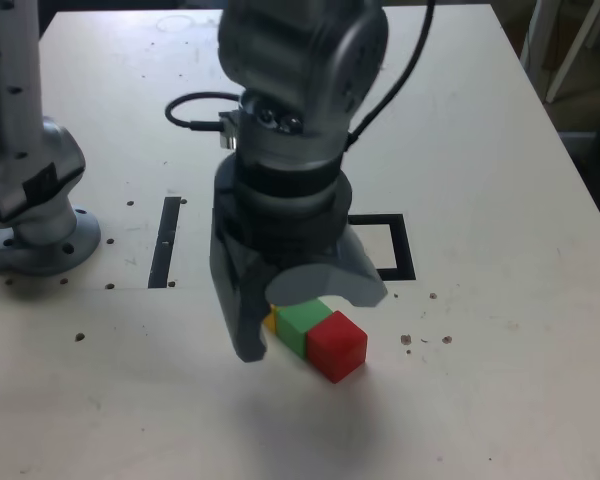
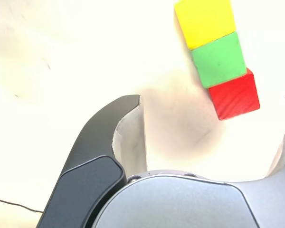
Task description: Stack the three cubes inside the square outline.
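Observation:
Three cubes lie touching in a diagonal row on the white table: yellow, green, red. In the exterior view the red cube and green cube show, while the yellow cube is mostly hidden behind a finger. My gripper hangs over the row, open, holding nothing. In the wrist view the gripper has the cubes just beyond its fingertips. The black square outline lies behind the gripper, partly hidden; the cubes are outside it.
A narrow black strip lies on the table toward the exterior view's left. The arm's grey base stands at the far left. A black cable loops behind the gripper. Small dark specks dot the table.

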You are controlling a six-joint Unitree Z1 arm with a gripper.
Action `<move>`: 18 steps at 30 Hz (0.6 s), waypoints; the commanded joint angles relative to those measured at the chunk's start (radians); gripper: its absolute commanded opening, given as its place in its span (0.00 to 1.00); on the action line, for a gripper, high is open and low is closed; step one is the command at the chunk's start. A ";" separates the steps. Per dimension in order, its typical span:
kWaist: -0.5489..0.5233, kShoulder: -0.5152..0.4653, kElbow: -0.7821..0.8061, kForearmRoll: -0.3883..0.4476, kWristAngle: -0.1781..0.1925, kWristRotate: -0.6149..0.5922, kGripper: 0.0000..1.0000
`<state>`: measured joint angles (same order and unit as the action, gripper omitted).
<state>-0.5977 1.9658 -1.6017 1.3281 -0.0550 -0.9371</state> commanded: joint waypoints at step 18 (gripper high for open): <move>0.063 0.092 0.052 -0.160 -0.092 -0.019 0.98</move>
<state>-0.5391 2.0517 -1.5526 1.1720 -0.1444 -0.9580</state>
